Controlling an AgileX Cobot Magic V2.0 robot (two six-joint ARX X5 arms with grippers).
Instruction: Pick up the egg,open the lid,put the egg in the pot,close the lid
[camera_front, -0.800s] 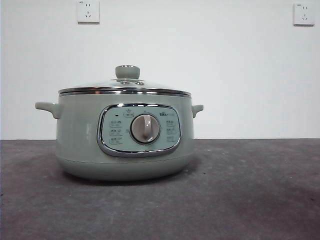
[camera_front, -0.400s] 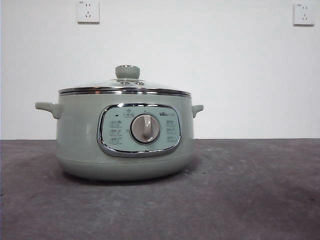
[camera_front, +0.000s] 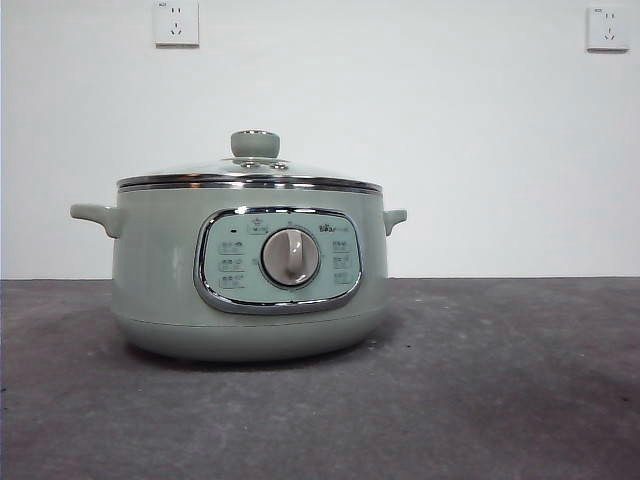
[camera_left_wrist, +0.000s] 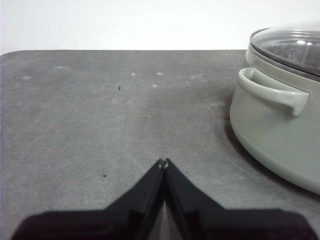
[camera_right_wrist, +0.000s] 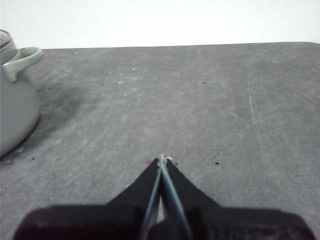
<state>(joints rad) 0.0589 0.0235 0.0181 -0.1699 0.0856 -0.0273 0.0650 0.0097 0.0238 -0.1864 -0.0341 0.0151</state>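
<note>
The pale sage-green pot (camera_front: 250, 275) stands on the dark grey table, its grey dial (camera_front: 290, 257) facing the front camera. The glass lid (camera_front: 250, 172) with its green knob (camera_front: 255, 143) sits closed on the pot. The egg is out of view in every frame. My left gripper (camera_left_wrist: 163, 162) is shut and empty, low over the table beside the pot (camera_left_wrist: 280, 125) and its side handle (camera_left_wrist: 272, 92). My right gripper (camera_right_wrist: 162, 160) is shut and empty on the pot's other side, well apart from the pot (camera_right_wrist: 15, 100).
The dark grey table (camera_front: 500, 380) stretches around the pot. A white wall stands behind it with two sockets (camera_front: 176, 22) (camera_front: 607, 27). Neither arm shows in the front view.
</note>
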